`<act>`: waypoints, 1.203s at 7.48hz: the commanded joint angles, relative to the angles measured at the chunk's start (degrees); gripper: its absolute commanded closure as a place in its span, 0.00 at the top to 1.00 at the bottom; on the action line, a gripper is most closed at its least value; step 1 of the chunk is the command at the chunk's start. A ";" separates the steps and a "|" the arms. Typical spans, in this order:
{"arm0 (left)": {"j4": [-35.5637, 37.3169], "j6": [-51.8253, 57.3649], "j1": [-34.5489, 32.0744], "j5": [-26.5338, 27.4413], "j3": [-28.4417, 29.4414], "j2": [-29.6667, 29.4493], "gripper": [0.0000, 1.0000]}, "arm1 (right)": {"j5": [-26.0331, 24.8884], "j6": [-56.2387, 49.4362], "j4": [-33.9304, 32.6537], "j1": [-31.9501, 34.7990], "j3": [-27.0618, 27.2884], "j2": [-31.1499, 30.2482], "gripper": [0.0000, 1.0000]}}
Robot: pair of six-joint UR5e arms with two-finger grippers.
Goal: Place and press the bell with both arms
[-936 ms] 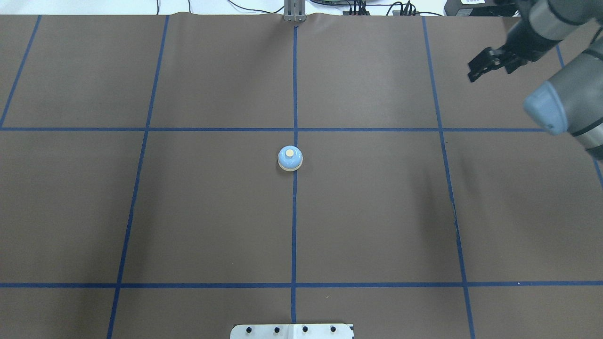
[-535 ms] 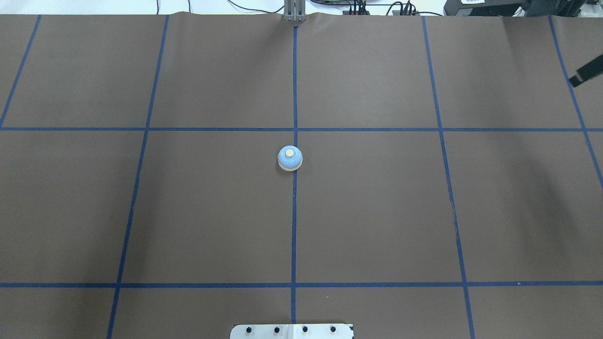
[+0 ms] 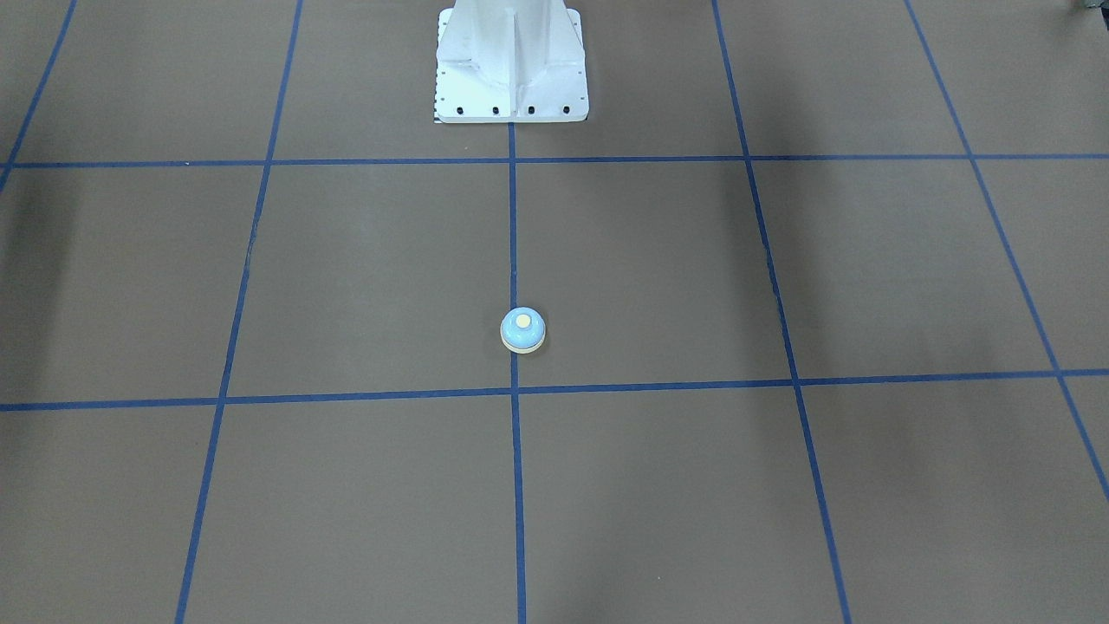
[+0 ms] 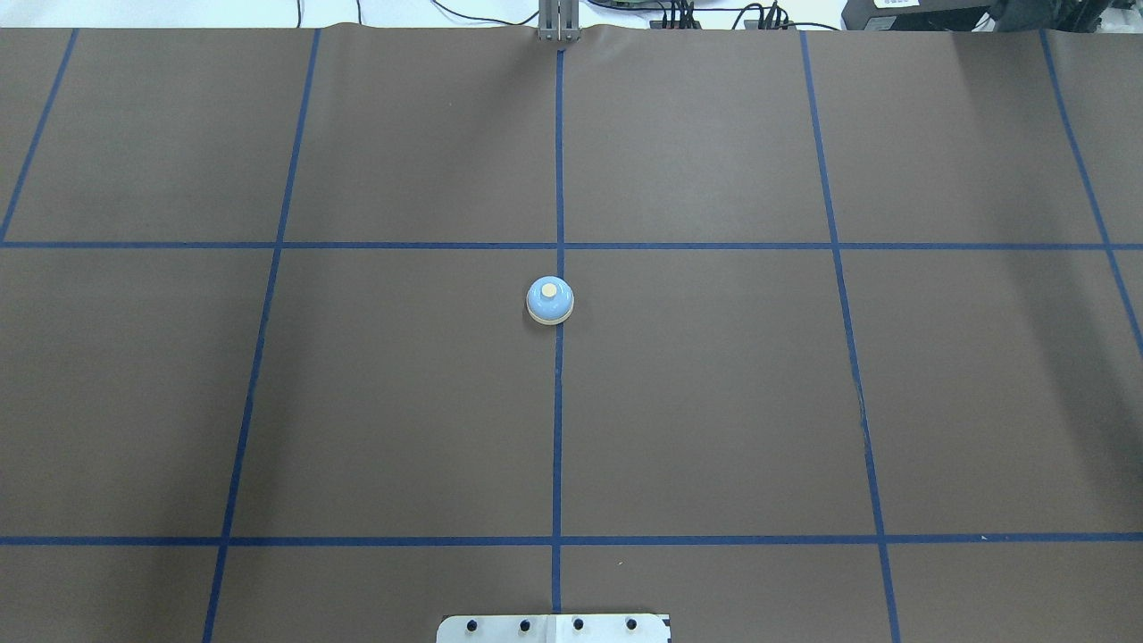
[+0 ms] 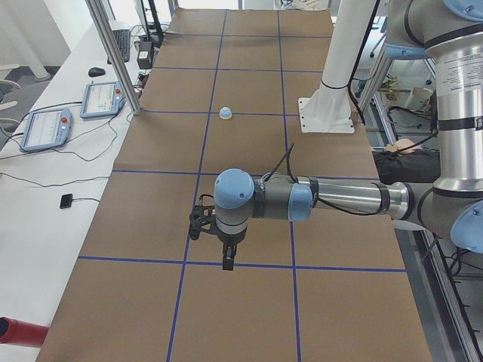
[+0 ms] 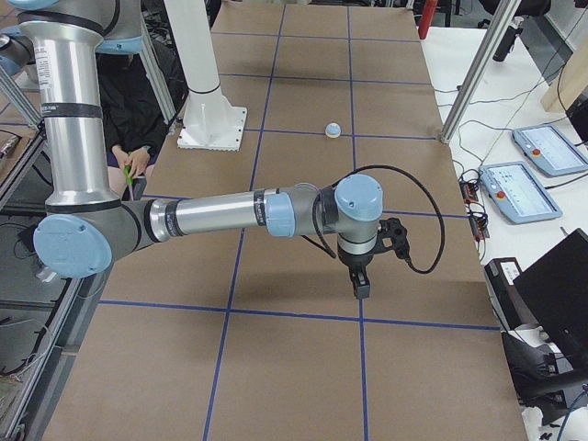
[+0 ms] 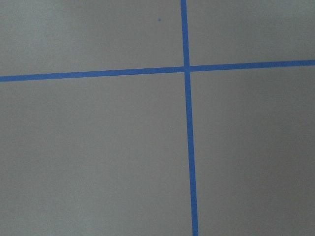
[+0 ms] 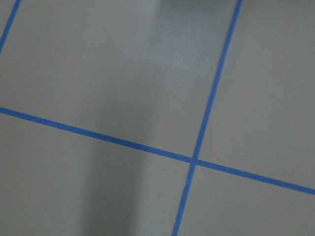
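Our left gripper hangs over the table's left end with its fingers pointing straight down, high above a blue tape line. It shows only from the side, so we cannot tell whether the fingers are parted or closed. The bell is well apart from those fingers, toward the table's middle. It stands upright on the centre tape line with its button facing up, and nothing touches it. We judge it sits there so that either arm can reach it equally. Farther still, beyond the bell, our right gripper mirrors the left. Its fingers also point down and are equally far from the bell, and again we cannot tell their state. Our left gripper is at rest, but the right one is moving.
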 commanded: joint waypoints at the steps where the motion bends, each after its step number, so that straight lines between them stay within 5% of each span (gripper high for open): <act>1: -0.02 0.06 0.00 -0.09 -0.19 0.02 1.00 | -0.61 0.78 -0.85 1.09 3.06 -4.11 1.00; 9: -0.11 0.67 0.00 -0.09 -0.19 0.02 1.00 | -5.00 3.69 -0.15 -6.73 3.95 -3.76 1.00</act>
